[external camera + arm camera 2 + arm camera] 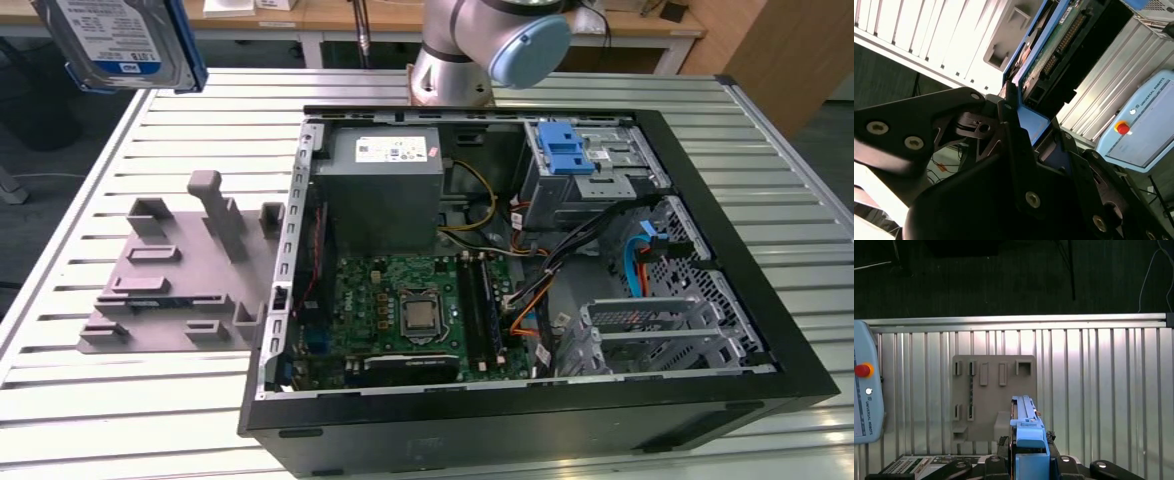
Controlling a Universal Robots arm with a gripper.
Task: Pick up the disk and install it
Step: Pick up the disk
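A black metal end effector (1031,127) is clamped shut on the disk (118,40), a flat silver-grey hard drive with a blue-and-white label, framed by a glossy blue plastic carrier. The disk hangs high over the ribbed metal desk (94,420), near its edge on the exterior view's left, above a matte grey slotted fixture (174,270). Its long axis runs straight out from the jaws. The open black computer case (534,410) sits well apart from the disk, toward the exterior view's right.

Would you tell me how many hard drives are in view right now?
1: the disk, gripped in the hand, aloft at the exterior view's upper left, outside the case. Others may sit hidden in the case's bays.
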